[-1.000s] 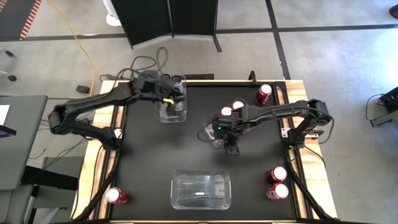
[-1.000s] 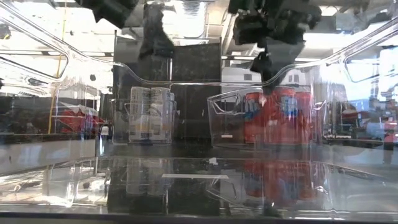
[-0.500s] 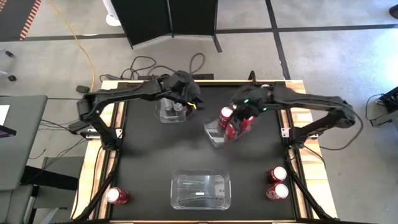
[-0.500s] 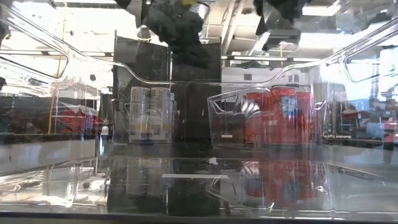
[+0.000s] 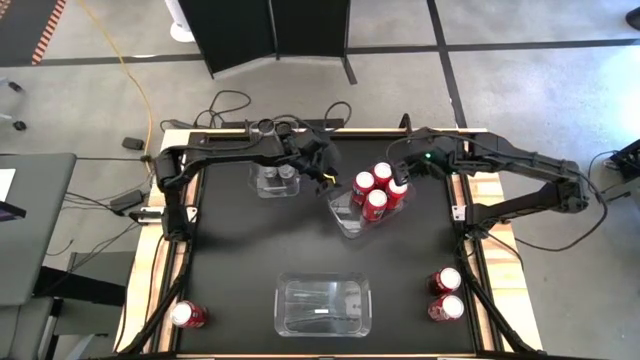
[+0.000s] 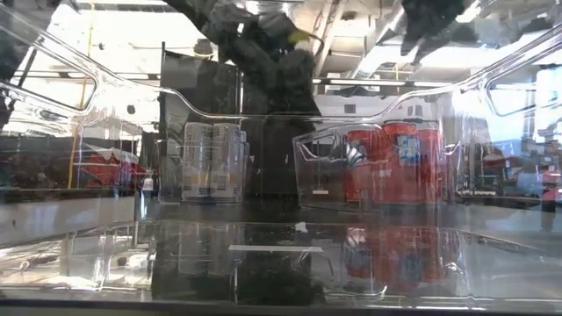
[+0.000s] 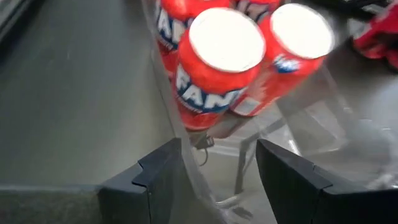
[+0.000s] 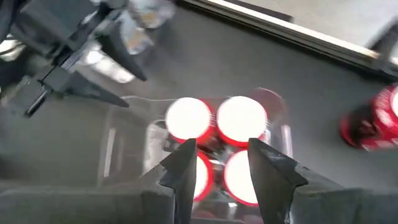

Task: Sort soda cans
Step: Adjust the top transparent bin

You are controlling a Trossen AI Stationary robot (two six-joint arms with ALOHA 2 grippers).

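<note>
Several red soda cans (image 5: 375,190) stand upright in a clear bin (image 5: 345,222) at mid-table, also seen in the low view as red cans (image 6: 391,167). Silver-grey cans (image 5: 280,172) stand in a second clear bin (image 5: 262,185) toward the far left. My left gripper (image 5: 327,178) hovers open over the red-can bin's left wall; in its wrist view that wall (image 7: 189,168) shows between the fingers of the left gripper (image 7: 211,180). My right gripper (image 8: 224,168) is open above the red cans (image 8: 214,118), at their far right side (image 5: 400,172).
An empty clear bin (image 5: 322,305) sits at the near edge. Two red cans (image 5: 446,293) stand near the right edge, one (image 5: 186,315) at the near left corner. Another red can (image 8: 367,124) stands beyond the red-can bin. Bare black tabletop lies between the bins.
My left gripper has swung from above the silver-can bin toward the table's right, ending over the red-can bin's left wall. My right gripper has risen from the near side of the red-can bin and moved toward the far edge, across the cans.
</note>
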